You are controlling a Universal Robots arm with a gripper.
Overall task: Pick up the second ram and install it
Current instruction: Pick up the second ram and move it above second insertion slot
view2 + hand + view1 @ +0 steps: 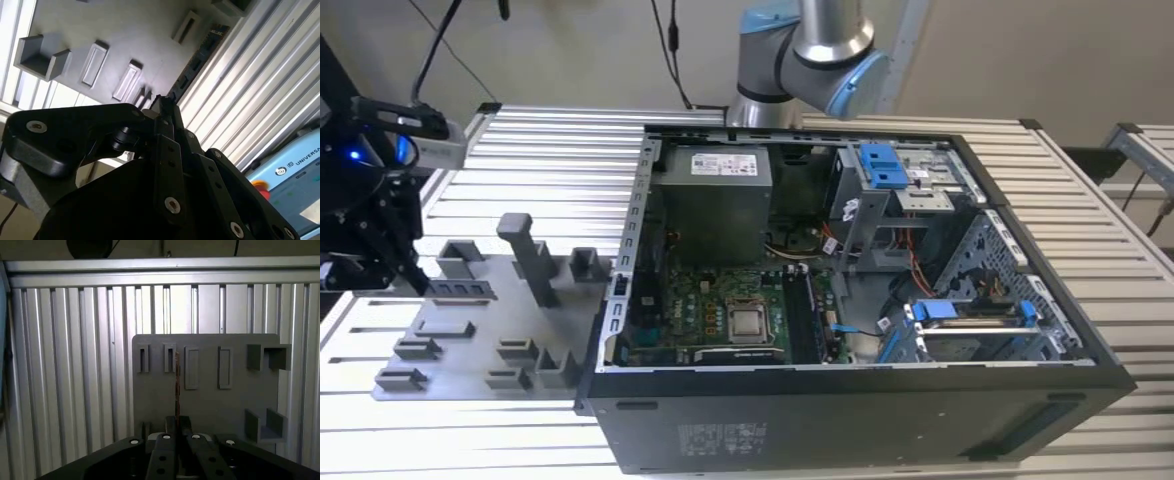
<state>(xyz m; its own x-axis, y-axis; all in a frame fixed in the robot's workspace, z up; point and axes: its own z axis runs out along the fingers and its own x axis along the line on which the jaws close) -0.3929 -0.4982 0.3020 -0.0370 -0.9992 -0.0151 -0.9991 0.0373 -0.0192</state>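
Observation:
In the first wrist view the second ram (177,385) shows edge-on as a thin dark strip rising from between my fingertips. My gripper (177,421) is shut on its lower end. In the second wrist view the ram (197,60) is a long dark board with chips, sticking out past the gripper (163,103) over the edge of the grey tray (120,35). In the exterior view the black gripper (403,272) hangs over the far-left part of the tray (467,340), well away from the open computer case (854,400).
The case holds a motherboard (720,315), a power supply (714,200) and blue-latched drive bays (887,170). The tray carries upright posts (520,240) and slotted blocks (191,367). Ribbed aluminium table (547,150) surrounds everything. A blue-grey device (295,175) lies beside it.

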